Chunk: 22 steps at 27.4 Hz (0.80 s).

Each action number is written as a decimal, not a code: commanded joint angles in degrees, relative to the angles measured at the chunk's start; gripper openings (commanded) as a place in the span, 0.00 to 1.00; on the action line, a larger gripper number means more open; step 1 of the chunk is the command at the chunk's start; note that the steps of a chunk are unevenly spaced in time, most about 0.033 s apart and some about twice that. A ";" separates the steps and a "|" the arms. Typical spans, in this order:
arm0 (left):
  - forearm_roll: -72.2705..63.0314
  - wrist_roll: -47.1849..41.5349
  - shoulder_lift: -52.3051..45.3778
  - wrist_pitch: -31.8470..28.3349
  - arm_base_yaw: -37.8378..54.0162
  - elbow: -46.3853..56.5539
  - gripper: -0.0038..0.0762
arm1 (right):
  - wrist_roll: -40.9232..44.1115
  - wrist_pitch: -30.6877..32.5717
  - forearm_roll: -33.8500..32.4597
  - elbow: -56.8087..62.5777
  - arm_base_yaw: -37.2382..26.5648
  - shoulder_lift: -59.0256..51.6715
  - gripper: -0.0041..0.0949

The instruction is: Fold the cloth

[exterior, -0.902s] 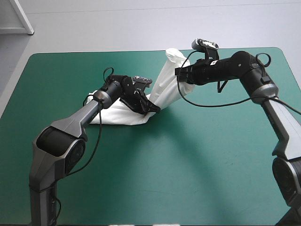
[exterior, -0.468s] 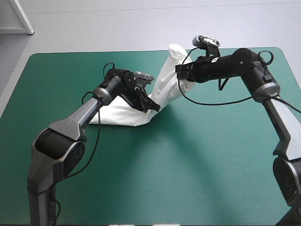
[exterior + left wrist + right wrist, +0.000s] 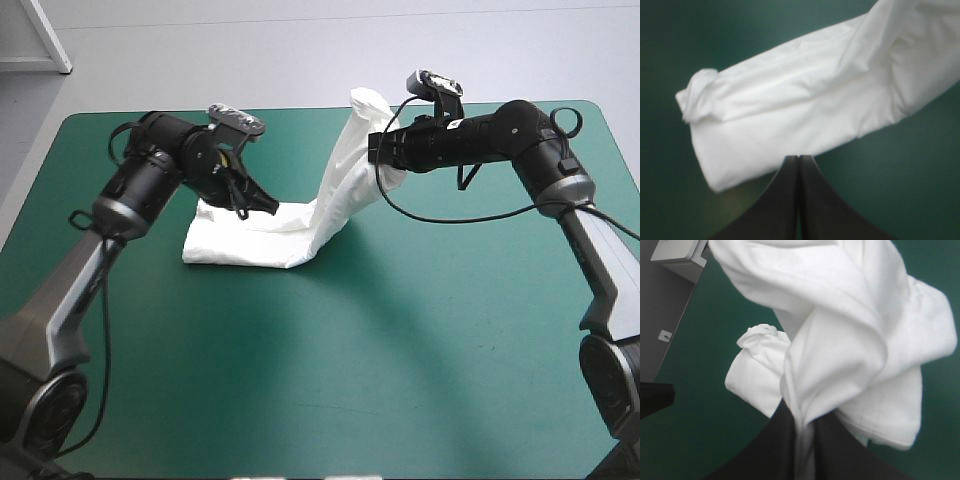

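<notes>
The white T-shirt (image 3: 255, 240) lies as a long folded bundle on the teal-green cover, left of the middle. Its right end rises as a twisted strip (image 3: 345, 175) to my right gripper (image 3: 378, 152), which is shut on it above the table near the far edge. In the right wrist view the T-shirt (image 3: 840, 340) hangs in thick folds ahead of the right gripper (image 3: 802, 415), a strip of it pinched between the fingers. My left gripper (image 3: 268, 205) hovers over the bundle's far side, shut and holding nothing. Its view shows the left gripper (image 3: 799, 159) just short of the T-shirt (image 3: 805, 115).
The teal-green cover (image 3: 400, 350) runs broad from the bundle to the table's near edge and to the right. The table's far edge (image 3: 300, 110) lies close behind both grippers.
My left gripper has moved away from the bundle's right corner and drawn back to the left and upward. The right gripper still holds the lifted end and has shifted slightly left.
</notes>
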 commanded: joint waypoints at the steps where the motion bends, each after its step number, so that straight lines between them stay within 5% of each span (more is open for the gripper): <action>1: 0.81 -0.74 -10.33 2.92 3.49 7.38 0.04 | -1.30 -2.42 3.99 -4.21 2.82 -1.42 0.02; 10: 0.81 -0.83 -31.59 2.92 12.80 26.35 0.04 | 0.93 -2.21 2.72 -19.89 13.95 12.19 0.02; 18: 0.81 -2.24 -44.57 2.92 13.50 30.82 0.04 | 2.03 -1.76 5.30 -34.71 19.39 26.73 0.04; 21: 0.95 -2.22 -47.18 2.92 13.50 31.50 0.04 | 0.18 -1.22 12.72 -38.85 20.06 31.99 0.25; 22: 1.10 -2.22 -47.58 2.92 13.50 31.87 0.04 | -1.86 -0.53 16.03 -40.15 20.28 34.19 0.44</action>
